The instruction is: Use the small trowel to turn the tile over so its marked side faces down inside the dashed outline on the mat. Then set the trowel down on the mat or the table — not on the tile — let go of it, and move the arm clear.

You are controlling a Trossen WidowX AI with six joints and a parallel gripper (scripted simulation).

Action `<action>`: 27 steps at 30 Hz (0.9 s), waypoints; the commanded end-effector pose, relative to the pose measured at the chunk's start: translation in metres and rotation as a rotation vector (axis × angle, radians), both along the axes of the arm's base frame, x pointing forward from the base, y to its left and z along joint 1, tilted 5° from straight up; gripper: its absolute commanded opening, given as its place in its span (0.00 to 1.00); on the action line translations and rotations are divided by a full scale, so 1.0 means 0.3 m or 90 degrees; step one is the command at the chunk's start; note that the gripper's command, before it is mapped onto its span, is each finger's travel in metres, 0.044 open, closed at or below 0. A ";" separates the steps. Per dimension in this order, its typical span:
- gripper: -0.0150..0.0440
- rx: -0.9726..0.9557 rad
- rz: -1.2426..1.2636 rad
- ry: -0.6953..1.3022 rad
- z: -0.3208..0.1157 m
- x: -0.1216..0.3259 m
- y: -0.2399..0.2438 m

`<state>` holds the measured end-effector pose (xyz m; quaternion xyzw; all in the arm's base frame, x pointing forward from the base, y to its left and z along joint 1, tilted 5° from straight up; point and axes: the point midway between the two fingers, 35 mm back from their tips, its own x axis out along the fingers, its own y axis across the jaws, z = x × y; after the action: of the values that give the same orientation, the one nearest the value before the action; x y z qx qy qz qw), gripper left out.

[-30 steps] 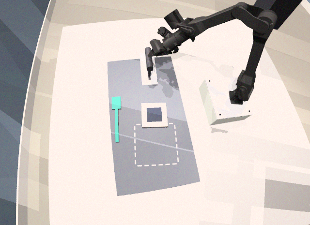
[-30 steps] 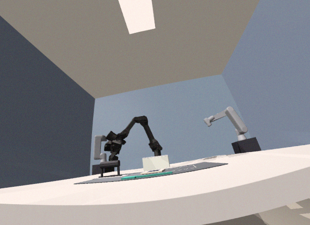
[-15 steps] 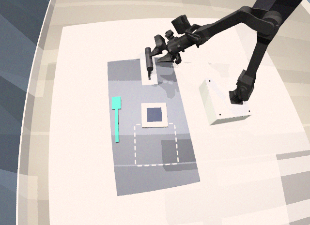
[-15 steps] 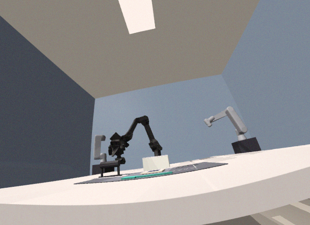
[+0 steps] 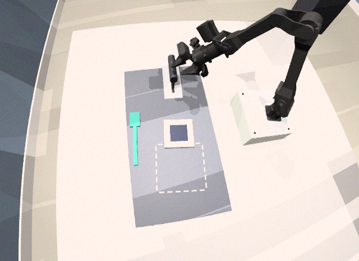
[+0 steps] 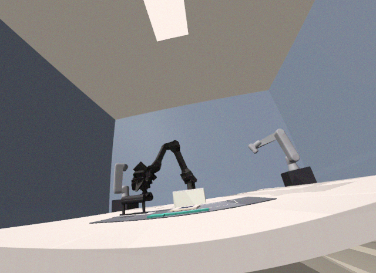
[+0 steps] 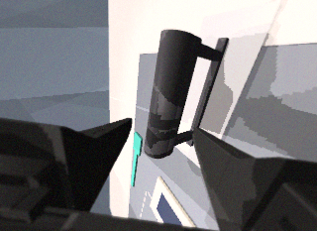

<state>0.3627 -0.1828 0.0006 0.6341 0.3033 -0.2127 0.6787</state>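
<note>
The trowel (image 5: 172, 74) (image 6: 131, 199) (image 7: 173, 92) has a thick black handle on two posts above a flat pale blade, at the mat's far end. My gripper (image 5: 177, 69) (image 7: 162, 126) is open, fingertips beside and just above the handle; nothing is gripped. In the wrist view the handle shows between the fingertips, slanting. The tile (image 5: 168, 133) (image 6: 185, 208) lies flat, cream with its dark blue square facing up. Its near edge overlaps the far side of the dashed outline (image 5: 177, 191). The tile also shows at the bottom of the wrist view.
A teal flat-ended tool (image 5: 134, 119) (image 6: 182, 212) (image 7: 137, 144) lies along the mat's left edge. The grey mat (image 5: 179, 211) lies on the white table (image 5: 95, 165). The arm's base stands on a pale box (image 5: 242, 122) (image 6: 188, 198) to the right of the mat.
</note>
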 end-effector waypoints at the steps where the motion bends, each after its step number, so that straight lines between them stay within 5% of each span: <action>1: 0.76 0.000 -0.006 0.001 -0.014 0.018 -0.003; 27: 0.76 0.006 -0.024 0.006 -0.112 0.115 0.014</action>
<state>0.3930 -0.1783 -0.0291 0.6407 0.2979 -0.2243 0.6712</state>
